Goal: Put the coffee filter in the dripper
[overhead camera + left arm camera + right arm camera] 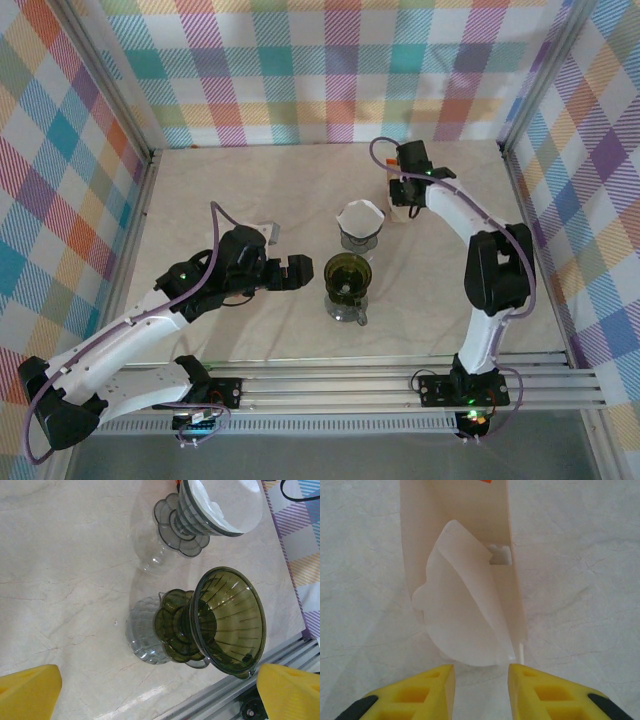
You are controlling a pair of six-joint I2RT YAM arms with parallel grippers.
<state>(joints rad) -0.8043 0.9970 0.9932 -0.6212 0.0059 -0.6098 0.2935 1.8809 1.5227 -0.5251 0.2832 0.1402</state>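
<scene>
Yellow fingertips [30,692] of the left gripper [160,692] were seen spread fully apart, released, low over the marble table [60,580]. Just ahead of that gripper a green dripper [230,620] was set on a clear glass carafe [142,635], and its ribbed cone was seen to be bare inside. Beyond it, further from the left gripper and nearer the right one, a grey dripper [200,515] was stood on a second glass carafe [152,555]. A white paper liner [220,505] was seated in its cone. The two stands were placed near each other but apart.

Over at the right, the right gripper [481,680] was pointed down at a cream filter holder [455,520], which was set just beside the grey dripper. The coffee filter [465,615] was lodged in that holder, leaning against its back wall, with its rounded edge right at the fingertips. The right jaws were held partly closed with a gap left between them, one on either side of the filter's edge, and no pinch on the paper could be made out. Checked cloth walls [300,70] were hung around the table.
</scene>
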